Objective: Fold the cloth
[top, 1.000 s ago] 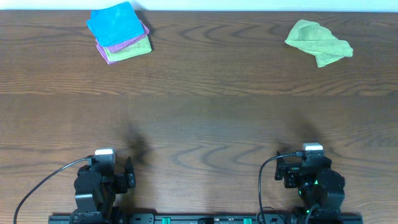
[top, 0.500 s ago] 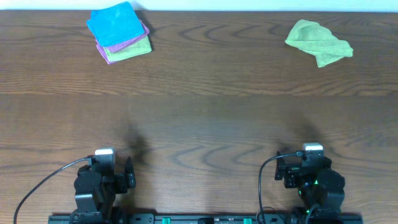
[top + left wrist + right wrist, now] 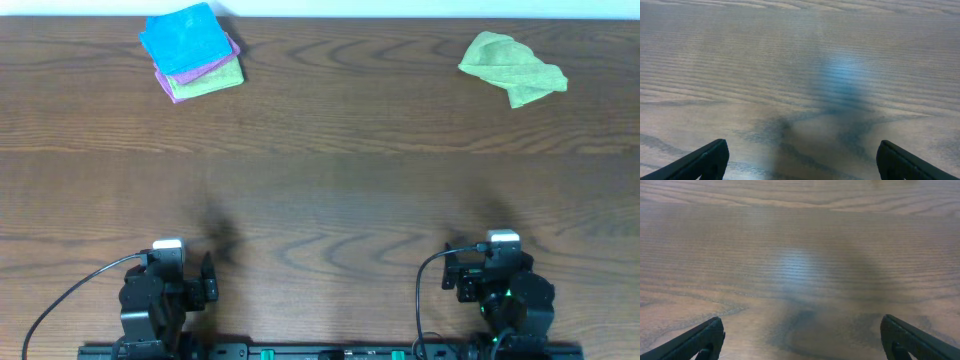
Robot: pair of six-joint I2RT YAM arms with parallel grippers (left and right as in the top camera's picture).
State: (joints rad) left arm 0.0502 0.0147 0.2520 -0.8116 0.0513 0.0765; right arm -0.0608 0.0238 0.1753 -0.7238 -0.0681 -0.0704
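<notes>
A crumpled light-green cloth (image 3: 512, 67) lies at the far right of the wooden table (image 3: 330, 190). My left gripper (image 3: 168, 262) rests at the near left edge, far from the cloth. In the left wrist view its jaws (image 3: 801, 160) are wide open over bare wood. My right gripper (image 3: 500, 258) rests at the near right edge, straight below the cloth in the overhead view and well short of it. In the right wrist view its jaws (image 3: 802, 337) are wide open over bare wood. Neither holds anything.
A stack of folded cloths (image 3: 192, 52), blue on top of purple and green, sits at the far left corner. The table's far edge runs just behind both cloth piles.
</notes>
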